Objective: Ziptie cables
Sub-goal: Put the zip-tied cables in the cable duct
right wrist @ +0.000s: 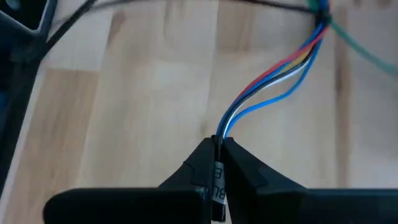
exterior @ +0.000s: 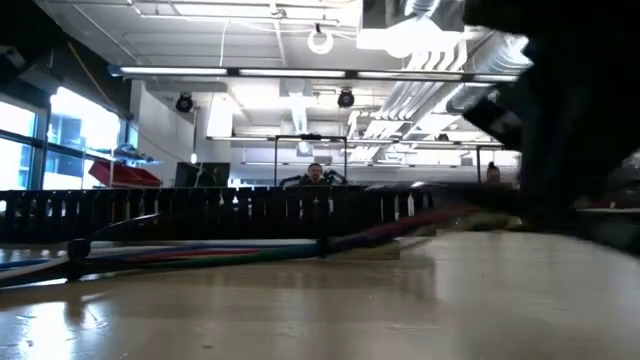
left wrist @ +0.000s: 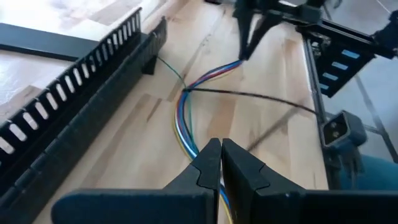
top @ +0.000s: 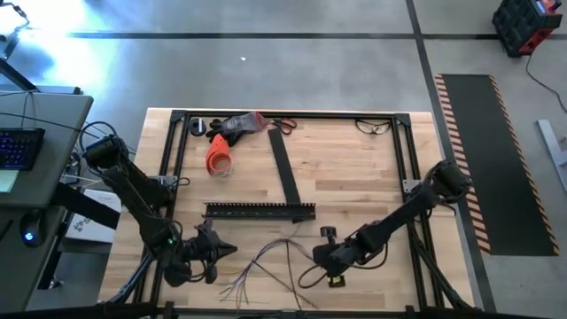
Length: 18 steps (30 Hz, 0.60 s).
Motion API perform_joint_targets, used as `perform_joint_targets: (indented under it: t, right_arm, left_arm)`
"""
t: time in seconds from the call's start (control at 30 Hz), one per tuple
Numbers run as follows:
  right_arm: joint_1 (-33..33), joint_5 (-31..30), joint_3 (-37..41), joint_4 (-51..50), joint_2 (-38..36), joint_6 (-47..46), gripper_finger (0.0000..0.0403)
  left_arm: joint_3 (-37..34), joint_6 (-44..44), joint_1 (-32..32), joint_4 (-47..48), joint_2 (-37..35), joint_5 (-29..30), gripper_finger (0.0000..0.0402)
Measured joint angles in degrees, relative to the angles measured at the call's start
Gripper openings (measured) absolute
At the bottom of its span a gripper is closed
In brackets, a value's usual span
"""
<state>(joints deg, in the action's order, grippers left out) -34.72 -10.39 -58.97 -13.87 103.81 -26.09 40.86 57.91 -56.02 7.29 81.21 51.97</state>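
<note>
The cables point(top: 270, 257) are a bunch of thin coloured wires lying on the wooden table near its front edge, between my two grippers. A thin black tie point(left wrist: 185, 92) rings the bunch, and its long tail point(left wrist: 261, 98) trails off over the wood. My left gripper point(left wrist: 221, 148) is shut and empty, in the air to the left of the bunch. My right gripper point(right wrist: 219, 142) is shut at the right part. The high view shows the left gripper point(top: 221, 251) and right gripper point(top: 321, 257) facing each other. In the low view the cables point(exterior: 250, 250) run along the table and rise at one end. My left gripper has nothing between its two shut fingertips; it slants down from the table's left side toward the wires. The wires beyond it rest on the table. My right gripper pinches several wires point(right wrist: 225, 127), red, white and blue, between its fingertips. It slants down from the table's right side and lies along them. The wires lead away from it toward the black tie, loosely spread.
A long black slotted channel point(top: 260, 211) lies just beyond the cables, with a flat black strip point(top: 285, 168) behind it. At the far edge sit an orange item point(top: 219, 158), scissors point(top: 282, 124) and glasses point(top: 374, 126). A black frame point(top: 409, 168) borders the table.
</note>
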Motion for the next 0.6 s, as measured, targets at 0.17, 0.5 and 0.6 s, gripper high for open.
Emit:
perform_joint_targets:
  t: [0.17,0.5,0.6]
  right_arm:
    - [0.17,0.09,-4.81,-2.00,-0.09,3.36,0.0003]
    - [-0.29,4.68,-4.88,-1.14,4.29,4.07,0.0002]
    - [-0.28,5.08,-4.90,-0.46,6.36,3.83,0.0002]
  left_arm:
    - [0.00,-1.82,2.58,-0.25,0.00,-3.45,0.0000]
    - [0.00,-12.44,10.83,-8.88,6.06,-5.57,0.0000]
    - [0.00,-14.42,15.15,-10.72,9.80,-7.50,0.0000]
